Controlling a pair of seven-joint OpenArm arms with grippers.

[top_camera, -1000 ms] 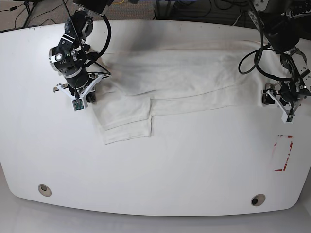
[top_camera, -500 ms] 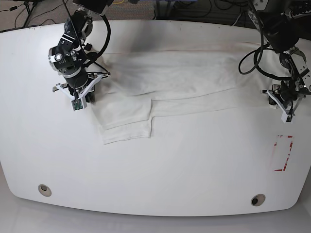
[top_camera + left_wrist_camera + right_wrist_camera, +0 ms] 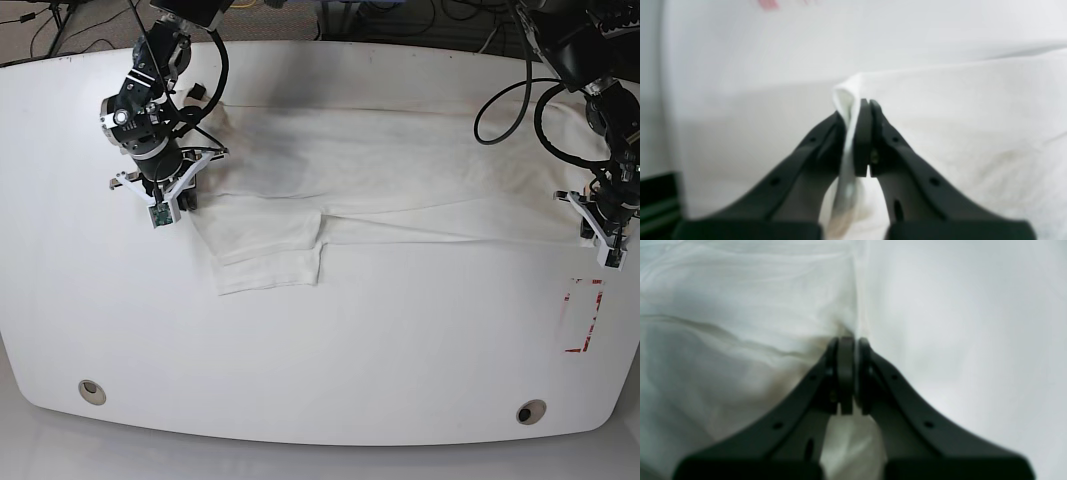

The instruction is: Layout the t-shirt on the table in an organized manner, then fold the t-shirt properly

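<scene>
The white t-shirt point(image 3: 400, 170) lies stretched across the far half of the table point(image 3: 320, 340), print hidden, with a sleeve point(image 3: 265, 250) sticking out toward the front on the left. My left gripper point(image 3: 603, 232) is at the shirt's right end, shut on a pinched corner of the t-shirt point(image 3: 846, 96). My right gripper point(image 3: 175, 195) is at the shirt's left end, shut on a fold of the t-shirt point(image 3: 826, 320). The cloth between the two grippers looks pulled fairly flat.
A red-white tape rectangle point(image 3: 584, 315) sits at the right, just in front of the left gripper. Two round metal grommet holes point(image 3: 92, 391) point(image 3: 531, 411) lie near the front edge. Cables and dark floor run behind the table's far edge.
The left gripper closed on the shirt's right corner and moved right, toward the front. The shirt stretched out wider and flatter. The right gripper has held its place.
</scene>
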